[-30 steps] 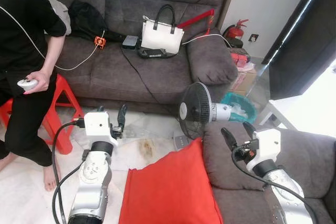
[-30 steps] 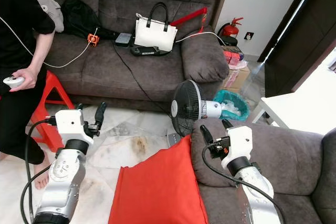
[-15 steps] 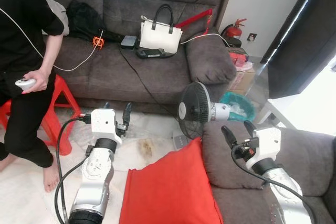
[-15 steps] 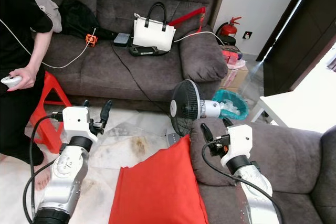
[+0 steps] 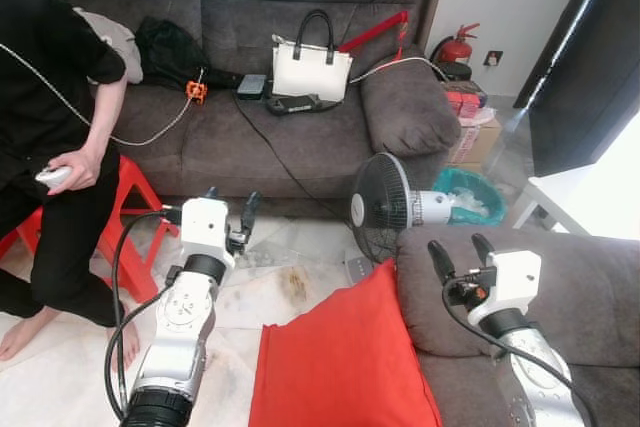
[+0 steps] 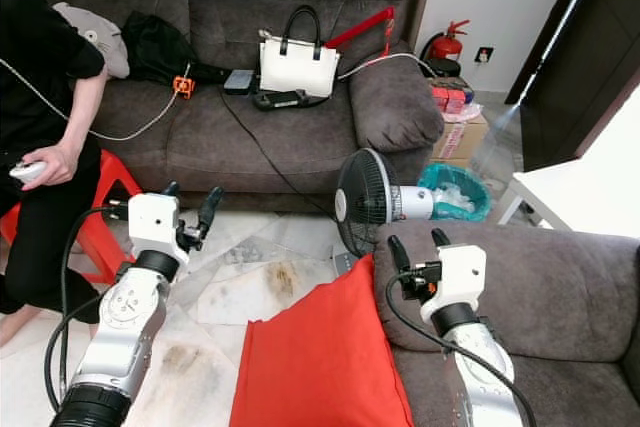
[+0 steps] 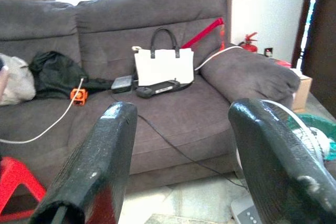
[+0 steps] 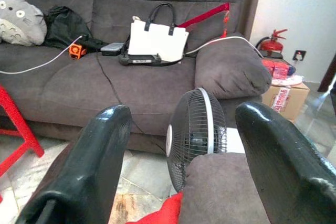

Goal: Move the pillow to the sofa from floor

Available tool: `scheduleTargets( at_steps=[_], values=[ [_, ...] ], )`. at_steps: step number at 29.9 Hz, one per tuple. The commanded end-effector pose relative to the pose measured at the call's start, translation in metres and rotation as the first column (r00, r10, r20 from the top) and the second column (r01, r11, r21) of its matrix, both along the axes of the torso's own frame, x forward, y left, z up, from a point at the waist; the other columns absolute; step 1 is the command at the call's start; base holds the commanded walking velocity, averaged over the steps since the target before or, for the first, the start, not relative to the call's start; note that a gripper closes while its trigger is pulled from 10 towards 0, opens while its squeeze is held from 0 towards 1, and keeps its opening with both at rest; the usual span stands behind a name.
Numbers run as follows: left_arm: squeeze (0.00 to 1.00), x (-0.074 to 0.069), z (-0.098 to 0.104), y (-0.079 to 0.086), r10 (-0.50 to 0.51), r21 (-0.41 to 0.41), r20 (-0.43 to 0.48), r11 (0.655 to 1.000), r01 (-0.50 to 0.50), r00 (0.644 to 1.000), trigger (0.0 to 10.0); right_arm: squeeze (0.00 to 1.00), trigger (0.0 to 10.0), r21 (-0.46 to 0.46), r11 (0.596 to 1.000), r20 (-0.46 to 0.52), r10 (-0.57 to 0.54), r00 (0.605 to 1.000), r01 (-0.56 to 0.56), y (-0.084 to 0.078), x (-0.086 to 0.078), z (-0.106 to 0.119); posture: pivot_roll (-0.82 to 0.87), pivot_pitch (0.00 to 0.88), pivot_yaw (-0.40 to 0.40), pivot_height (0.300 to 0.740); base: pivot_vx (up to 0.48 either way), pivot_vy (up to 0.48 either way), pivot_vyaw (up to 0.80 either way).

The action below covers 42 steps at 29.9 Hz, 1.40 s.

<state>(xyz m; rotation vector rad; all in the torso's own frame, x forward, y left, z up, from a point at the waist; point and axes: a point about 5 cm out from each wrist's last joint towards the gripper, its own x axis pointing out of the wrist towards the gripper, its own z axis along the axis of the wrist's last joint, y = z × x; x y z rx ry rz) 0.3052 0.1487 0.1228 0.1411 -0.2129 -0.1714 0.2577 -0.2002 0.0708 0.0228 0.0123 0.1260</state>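
Note:
The red pillow (image 5: 343, 359) stands on the floor, leaning against the armrest of the near grey sofa (image 5: 590, 292); its corner (image 8: 161, 214) shows in the right wrist view. My left gripper (image 5: 232, 204) is open and empty, held above the marble floor to the left of the pillow. My right gripper (image 5: 458, 252) is open and empty, held above the near sofa's armrest, just right of the pillow's top corner. In the wrist views, both pairs of black fingers (image 7: 100, 166) (image 8: 283, 156) stand wide apart and point at the long dark grey sofa (image 5: 260, 137).
A floor fan (image 5: 385, 209) stands just beyond the pillow. The long sofa carries a white handbag (image 5: 311, 69), black cloth and cables. A person (image 5: 45, 137) sits at the left by a red stool (image 5: 135, 209). A teal bin (image 5: 470, 202) and a fire extinguisher (image 5: 458, 47) stand at the right.
My left gripper has risen a little and moved inward toward the pillow. The camera has shifted slightly. The person has changed posture. The right gripper and the pillow have barely moved.

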Motion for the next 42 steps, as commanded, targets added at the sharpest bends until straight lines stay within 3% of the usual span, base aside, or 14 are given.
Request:
scheduleTargets(
  at_steps=[1,6,10,13,17,22,29,42],
  values=[
    [0.0,-0.003,-0.005,-0.001,-0.02,0.052,-0.008,0.998,0.02,1.0,10.0,0.0,10.0,0.012,0.999,-0.006,-0.033,0.999,0.033,-0.004,-0.002,-0.003,0.06,0.0,-0.055,0.74,0.0,0.0,0.0],
    [0.0,-0.011,-0.011,0.013,0.026,0.101,-0.011,0.995,-0.025,1.0,10.0,0.0,10.0,0.0,0.999,0.009,-0.038,0.999,0.038,-0.008,-0.012,-0.003,0.08,0.0,-0.065,0.74,0.0,0.0,0.0],
    [0.0,-0.021,-0.02,0.029,0.024,0.154,-0.051,0.988,-0.016,0.998,10.0,0.0,10.0,-0.097,0.995,-0.04,-0.039,0.998,0.035,-0.024,-0.028,-0.013,0.07,0.0,-0.055,0.74,0.0,0.0,0.0],
    [0.0,-0.024,-0.022,0.043,0.036,0.191,-0.062,0.981,-0.024,0.997,10.0,0.0,10.0,-0.105,0.992,-0.029,-0.069,0.997,0.065,-0.033,-0.029,-0.011,0.06,0.0,-0.048,0.74,0.0,0.0,0.0],
    [0.0,-0.023,-0.02,0.052,0.05,0.209,-0.058,0.977,-0.037,0.997,10.0,0.0,10.0,-0.092,0.993,-0.008,-0.075,0.997,0.074,-0.032,-0.025,-0.005,0.06,0.0,-0.046,0.74,0.0,0.0,0.0],
    [0.0,-0.025,-0.017,0.051,0.053,0.21,-0.047,0.977,-0.042,0.997,10.0,0.0,10.0,-0.08,0.996,-0.004,-0.045,0.999,0.045,-0.023,-0.025,-0.006,0.07,0.0,-0.047,0.74,0.0,0.0,0.0],
    [0.0,-0.029,-0.028,0.038,0.034,0.199,-0.072,0.98,-0.019,0.997,10.0,0.0,10.0,-0.065,0.994,-0.02,-0.09,0.996,0.088,-0.029,-0.027,-0.012,0.06,0.0,-0.052,0.74,0.0,0.0,0.0],
    [0.0,-0.024,-0.026,0.031,0.038,0.172,-0.062,0.985,-0.027,0.997,10.0,0.0,10.0,-0.051,0.996,-0.009,-0.069,0.998,0.068,-0.018,-0.021,-0.012,0.07,0.0,-0.057,0.74,0.0,0.0,0.0]
  ],
)
